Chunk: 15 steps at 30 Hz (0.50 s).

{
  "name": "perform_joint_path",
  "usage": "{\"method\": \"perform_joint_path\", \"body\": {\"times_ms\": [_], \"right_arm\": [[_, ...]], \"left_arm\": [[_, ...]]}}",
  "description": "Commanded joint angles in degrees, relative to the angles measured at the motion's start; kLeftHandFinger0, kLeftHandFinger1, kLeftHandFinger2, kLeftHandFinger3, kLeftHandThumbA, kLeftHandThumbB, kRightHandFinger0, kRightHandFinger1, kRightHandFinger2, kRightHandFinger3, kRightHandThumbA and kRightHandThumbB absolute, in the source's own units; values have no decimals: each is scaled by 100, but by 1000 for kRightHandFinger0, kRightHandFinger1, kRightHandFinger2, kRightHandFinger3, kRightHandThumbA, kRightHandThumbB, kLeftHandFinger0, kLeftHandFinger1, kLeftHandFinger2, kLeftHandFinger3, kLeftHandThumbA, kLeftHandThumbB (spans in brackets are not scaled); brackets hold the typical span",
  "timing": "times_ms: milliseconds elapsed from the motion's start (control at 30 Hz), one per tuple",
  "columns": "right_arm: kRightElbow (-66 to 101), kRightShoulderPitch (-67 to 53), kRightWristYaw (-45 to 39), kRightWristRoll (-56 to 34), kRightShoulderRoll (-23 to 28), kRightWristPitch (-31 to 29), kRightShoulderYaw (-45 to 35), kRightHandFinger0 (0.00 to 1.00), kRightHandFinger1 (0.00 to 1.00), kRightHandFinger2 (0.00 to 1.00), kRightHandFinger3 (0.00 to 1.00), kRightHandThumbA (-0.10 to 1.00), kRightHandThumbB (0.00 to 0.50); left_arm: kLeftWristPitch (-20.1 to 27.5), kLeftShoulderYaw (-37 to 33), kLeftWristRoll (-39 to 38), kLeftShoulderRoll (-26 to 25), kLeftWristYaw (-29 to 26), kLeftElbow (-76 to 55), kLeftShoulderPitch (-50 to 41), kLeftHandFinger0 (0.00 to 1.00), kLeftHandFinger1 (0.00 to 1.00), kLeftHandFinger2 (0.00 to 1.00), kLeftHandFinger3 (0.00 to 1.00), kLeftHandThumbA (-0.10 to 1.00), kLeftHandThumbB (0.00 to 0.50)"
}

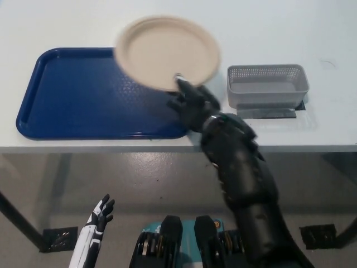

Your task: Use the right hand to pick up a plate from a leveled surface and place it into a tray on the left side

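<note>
Carrying the plate (166,51) over the tray (67,95).
My right robot hand (192,103) clamps its near rim, tilted, mid-frame; left robot hand (99,215) rests lower left, fingers spread.

Tray's (67,95) right end behind blurred plate (166,51)

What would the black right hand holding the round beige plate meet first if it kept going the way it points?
Probably the blue plastic tray: the black right hand points up-left over it, carrying the round beige plate. Height above it is unclear.
</note>
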State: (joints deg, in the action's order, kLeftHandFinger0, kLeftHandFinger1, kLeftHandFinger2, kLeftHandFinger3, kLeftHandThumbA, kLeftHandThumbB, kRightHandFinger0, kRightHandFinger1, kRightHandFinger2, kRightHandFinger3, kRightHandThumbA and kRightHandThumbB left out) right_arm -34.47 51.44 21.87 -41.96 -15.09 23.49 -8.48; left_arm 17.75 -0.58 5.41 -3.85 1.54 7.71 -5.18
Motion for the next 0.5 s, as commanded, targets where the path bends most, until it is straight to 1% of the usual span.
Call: {"method": "perform_joint_path", "body": {"times_ms": [0, 33, 133, 167, 200, 233, 267, 300, 333, 400, 467], "right_arm": [[-710, 892, -323, 305, -256, -714, -142, 0, 146, 624, 823, 262, 0], [-929, 1011, -343, 335, -283, -807, -182, 0, 127, 612, 837, 266, 0], [-1472, 1251, -490, 434, -321, -1084, -239, 0, 111, 590, 821, 264, 0], [-1717, 1361, -499, 446, -340, -1153, -281, 0, 98, 583, 775, 228, 0], [-2029, 1507, -507, 492, -348, -1241, -308, 0, 84, 567, 746, 238, 0], [-2225, 1592, -518, 527, -367, -1324, -328, 0, 82, 569, 746, 232, 0], [-2494, 1709, -523, 552, -403, -1460, -380, 0, 87, 582, 767, 175, 0], [-2641, 1774, -535, 570, -417, -1530, -410, 0, 89, 586, 773, 170, 0], [-2777, 1841, -527, 594, -430, -1587, -435, 0, 108, 622, 821, 144, 0], [-3163, 2017, -519, 675, -455, -1745, -457, 0, 148, 699, 876, 78, 0], [-3511, 2188, -477, 760, -480, -1866, -467, 0, 151, 707, 832, 37, 0]], "left_arm": [[34, -74, 84, -90, 44, -135, 75, 1000, 1000, 1000, 1000, 1000, 0], [38, -82, 95, -98, 47, -125, 79, 1000, 1000, 1000, 1000, 1000, 0], [3, -93, 107, -113, 58, -155, 79, 1000, 1000, 1000, 1000, 1000, 0], [-8, -93, 79, -113, 74, -165, 80, 1000, 1000, 1000, 1000, 1000, 0], [-27, -97, 88, -111, 70, -179, 87, 1000, 1000, 1000, 1000, 1000, 0], [-49, -102, 110, -106, 58, -192, 87, 1000, 1000, 1000, 1000, 1000, 0], [-51, -107, 144, -107, 44, -187, 94, 1000, 1000, 1000, 1000, 1000, 0], [-39, -109, 155, -109, 44, -175, 105, 1000, 1000, 1000, 1000, 1000, 0], [-32, -108, 158, -107, 44, -167, 121, 1000, 1000, 1000, 1000, 1000, 2], [-18, -113, 152, -103, 47, -164, 141, 1000, 1000, 1000, 1000, 1000, 1], [-27, -121, 114, -104, 71, -163, 160, 1000, 1000, 1000, 1000, 1000, 7]]}}
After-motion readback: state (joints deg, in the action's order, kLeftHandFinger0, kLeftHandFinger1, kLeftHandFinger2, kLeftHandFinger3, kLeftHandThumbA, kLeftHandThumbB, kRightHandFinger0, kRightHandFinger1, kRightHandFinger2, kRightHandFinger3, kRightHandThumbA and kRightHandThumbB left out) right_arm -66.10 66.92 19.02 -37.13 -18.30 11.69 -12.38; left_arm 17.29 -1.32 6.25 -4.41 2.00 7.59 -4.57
